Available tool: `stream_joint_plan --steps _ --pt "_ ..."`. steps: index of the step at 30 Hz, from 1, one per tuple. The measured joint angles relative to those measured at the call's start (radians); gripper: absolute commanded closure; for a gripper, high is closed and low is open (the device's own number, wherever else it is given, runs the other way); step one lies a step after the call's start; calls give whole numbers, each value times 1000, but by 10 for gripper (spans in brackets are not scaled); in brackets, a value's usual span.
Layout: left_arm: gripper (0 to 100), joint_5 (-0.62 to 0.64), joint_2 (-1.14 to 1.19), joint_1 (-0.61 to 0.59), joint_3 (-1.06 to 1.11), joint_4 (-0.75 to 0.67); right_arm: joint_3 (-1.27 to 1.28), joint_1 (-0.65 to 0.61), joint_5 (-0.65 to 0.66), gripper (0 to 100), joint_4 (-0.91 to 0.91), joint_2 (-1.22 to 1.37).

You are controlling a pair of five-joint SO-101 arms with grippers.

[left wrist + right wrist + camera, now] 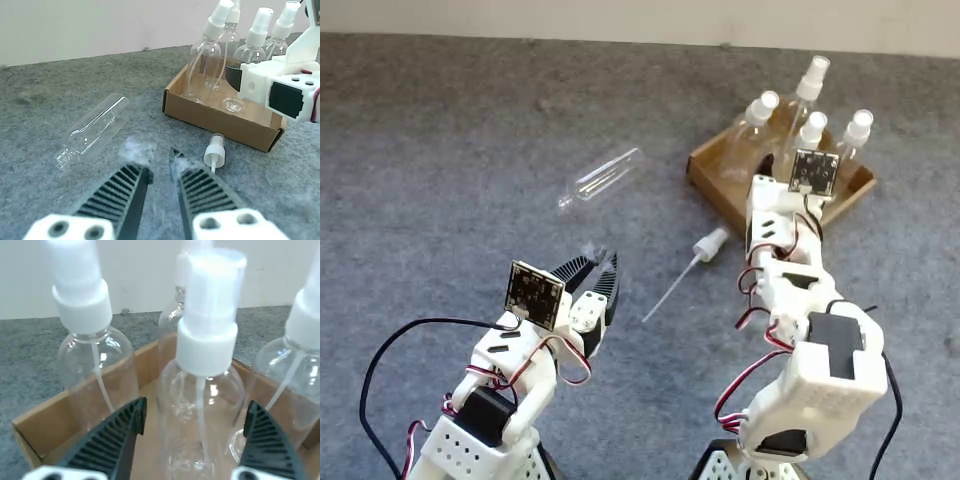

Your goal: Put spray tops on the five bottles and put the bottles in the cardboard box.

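Standing upright in the cardboard box [705, 172] at the far right of the grey table [440, 150] are four capped bottles [758, 118], each with a white spray top on. The right gripper [195, 407] is at the box with its jaws spread wide, one on either side of one of those bottles; whether they touch it cannot be told. The fifth bottle [603, 177] lies on its side on the table left of the box, apart from it, its bare neck pointing near-left. The loose spray top [710, 243] lies just near of the box, its thin tube running toward the near left. The left gripper [159, 160] hovers at the near left, short of both, jaws only narrowly parted and holding nothing, with fluff [135, 149] clinging to its tips.
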Motion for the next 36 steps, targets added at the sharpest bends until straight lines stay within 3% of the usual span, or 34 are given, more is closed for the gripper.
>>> stream_joint_plan --steps 11,23,28,31,36 --pt "995 0 0 0 0 0 229 0 0 724 0 -261" --pt "995 0 0 0 0 31 592 0 0 724 0 -775" --pt "995 0 0 -95 0 31 723 -2 0 724 5 -997" --pt "995 0 0 -186 0 26 753 -14 0 724 132 -1114" --pt "995 0 0 -393 2 -97 687 -100 0 724 649 -1267"
